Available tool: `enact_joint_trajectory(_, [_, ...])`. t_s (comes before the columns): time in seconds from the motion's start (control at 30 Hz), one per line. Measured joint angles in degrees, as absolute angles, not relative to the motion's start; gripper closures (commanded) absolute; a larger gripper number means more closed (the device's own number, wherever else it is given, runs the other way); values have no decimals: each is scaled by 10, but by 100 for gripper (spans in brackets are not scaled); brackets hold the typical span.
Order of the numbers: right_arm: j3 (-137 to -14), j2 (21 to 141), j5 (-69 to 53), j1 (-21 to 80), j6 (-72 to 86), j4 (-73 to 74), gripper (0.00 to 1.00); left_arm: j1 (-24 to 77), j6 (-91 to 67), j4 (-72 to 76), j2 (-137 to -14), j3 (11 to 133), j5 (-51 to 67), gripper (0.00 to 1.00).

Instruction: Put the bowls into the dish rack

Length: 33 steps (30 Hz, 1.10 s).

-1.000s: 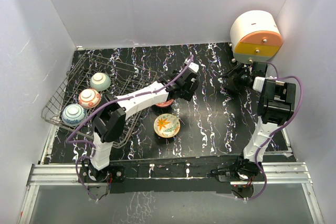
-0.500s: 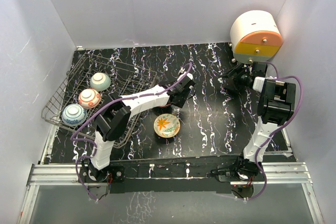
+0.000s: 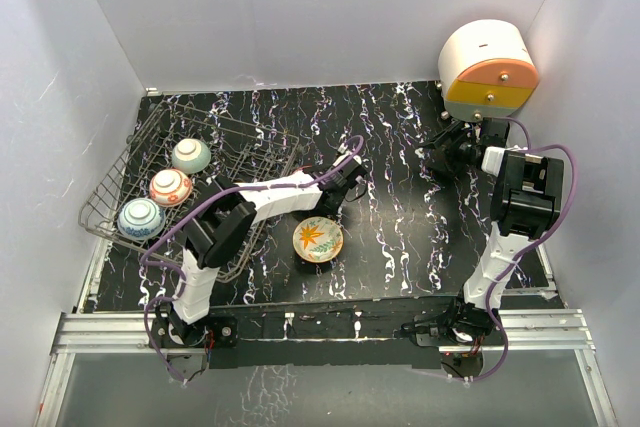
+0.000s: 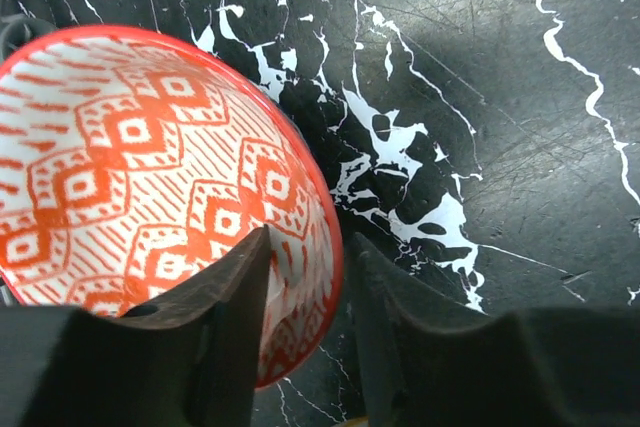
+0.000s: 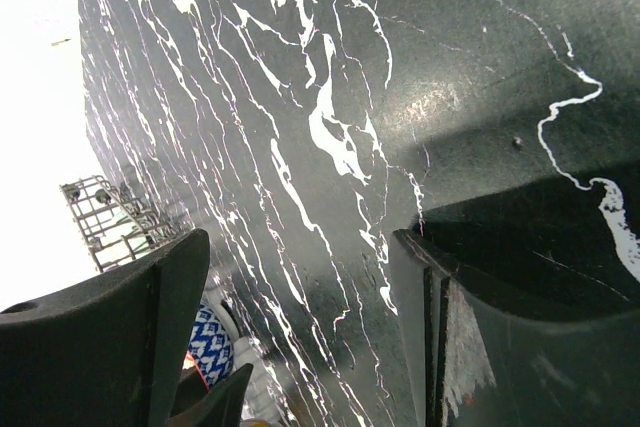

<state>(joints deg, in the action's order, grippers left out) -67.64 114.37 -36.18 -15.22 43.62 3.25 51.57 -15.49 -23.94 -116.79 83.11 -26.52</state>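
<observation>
Ceramic bowls (image 3: pixel 170 187): three in rack (image 3: pixel 240 142), two outside; right jaws open, left closing on one.

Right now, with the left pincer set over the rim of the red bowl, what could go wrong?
1. The left pincer has one finger inside the red bowl and one outside, on the rim only. A grip this thin may slip when the bowl is lifted.
2. The yellow bowl lies close by, so a swinging bowl or the arm could hit it.
</observation>
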Motion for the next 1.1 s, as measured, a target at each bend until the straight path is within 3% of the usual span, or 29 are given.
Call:
enact_joint_trajectory(0.17, [-675,1143,-362,-154,436,32,25,515,-148,-230,-1168,830,-275,100])
enact_joint_trajectory(0.43, [-667,1136,-360,-155,436,32,25,513,-135,-232,-1168,846,-272,100])
enact_joint_trajectory(0.8, [-666,1135,-359,-156,436,32,26,504,-150,-218,-1178,1105,-94,100])
enact_joint_trajectory(0.93, [-666,1135,-359,-156,436,32,26,448,-225,-128,-1099,1010,-1,100])
enact_joint_trajectory(1.1, [-666,1133,-359,-156,435,32,26,265,-364,20,-961,768,95,100])
